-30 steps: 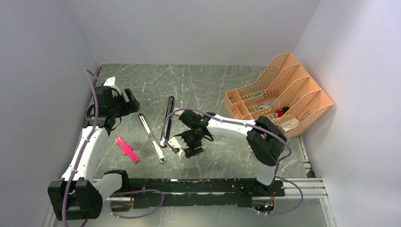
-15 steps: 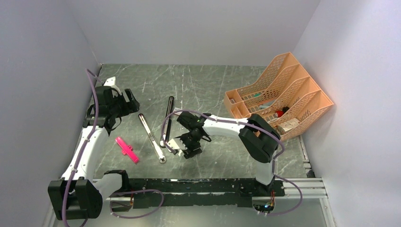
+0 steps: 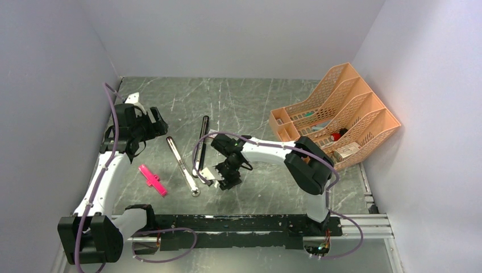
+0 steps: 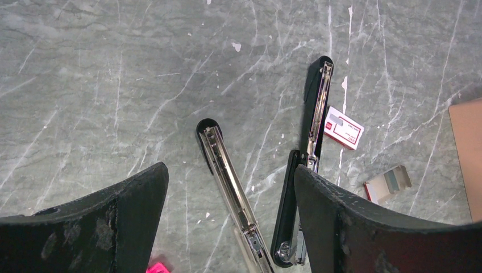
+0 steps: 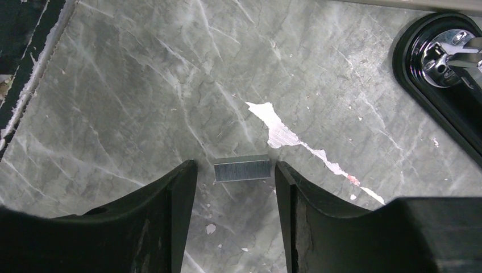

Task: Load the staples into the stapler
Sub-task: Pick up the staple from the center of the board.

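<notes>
Lying flat on the grey-green marbled table (image 3: pixel 256 102), the short silvery staple strip (image 5: pixel 241 169) sits between the black fingers (image 5: pixel 170 216) of your right gripper (image 3: pixel 227 181). Jaws partly open and straddling it: one finger almost at the strip's end, the other a little off, nothing gripped. The strip is a clean, finely ribbed, square-cut block, much shorter than the stapler.

Only the right wrist view shows it; in the top view your gripper hides it. The glossy black stapler (image 4: pixel 310 142) lies unfolded just beside it, chrome rail facing up. Its anvil end shows in the wrist view's top right corner.

Your right arm reaches leftward across the table, elbow bent, wrist pointing down. The left wrist view best shows the small red-and-white staple box (image 4: pixel 343 127) just beside the rail. A silver-grey stapler with a black tip (image 4: pixel 227 182) lies alongside.

Your left gripper (image 3: pixel 154 122) hangs wide open and empty over the table's far left. A pink plastic cross-shaped piece (image 3: pixel 153 180) lies near that arm.
</notes>
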Robot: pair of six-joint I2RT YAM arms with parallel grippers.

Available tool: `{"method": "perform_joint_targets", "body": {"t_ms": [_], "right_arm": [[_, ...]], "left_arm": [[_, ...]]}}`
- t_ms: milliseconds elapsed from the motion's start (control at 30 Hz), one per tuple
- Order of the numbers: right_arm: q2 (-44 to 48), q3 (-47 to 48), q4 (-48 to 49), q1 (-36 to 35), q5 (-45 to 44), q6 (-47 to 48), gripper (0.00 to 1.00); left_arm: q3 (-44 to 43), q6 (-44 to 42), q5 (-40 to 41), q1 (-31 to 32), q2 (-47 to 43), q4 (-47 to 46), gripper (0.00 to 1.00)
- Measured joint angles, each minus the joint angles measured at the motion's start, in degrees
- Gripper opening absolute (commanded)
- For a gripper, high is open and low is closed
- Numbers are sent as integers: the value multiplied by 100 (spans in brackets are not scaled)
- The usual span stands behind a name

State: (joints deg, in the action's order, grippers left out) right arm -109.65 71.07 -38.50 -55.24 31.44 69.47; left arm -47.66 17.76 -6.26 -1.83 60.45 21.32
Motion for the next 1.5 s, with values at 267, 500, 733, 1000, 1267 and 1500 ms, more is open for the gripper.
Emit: {"method": "perform_joint_targets", "body": {"t_ms": [267,500,733,1000,1267,1500], "right_arm": [[-20,22,-68,-9,4,-7,52],[-79,96,-83,-13,2,-39,47],[-107,133,-81,-28,-28,-85,43],[-107,133,-74,-37,-39,-129,33],[35,-44,190,-37,28,-310,20],[787,-433,1176,-37,87,-1106,14]], "left_arm": [[28,0,-9,0,9,0,85],[33,-2,-22,0,11,0,85],[37,-4,-37,0,11,-2,85],[39,-20,-44,0,11,-2,85],[39,-20,-61,0,20,-2,84],[39,-13,-151,-9,118,-4,84]]}}
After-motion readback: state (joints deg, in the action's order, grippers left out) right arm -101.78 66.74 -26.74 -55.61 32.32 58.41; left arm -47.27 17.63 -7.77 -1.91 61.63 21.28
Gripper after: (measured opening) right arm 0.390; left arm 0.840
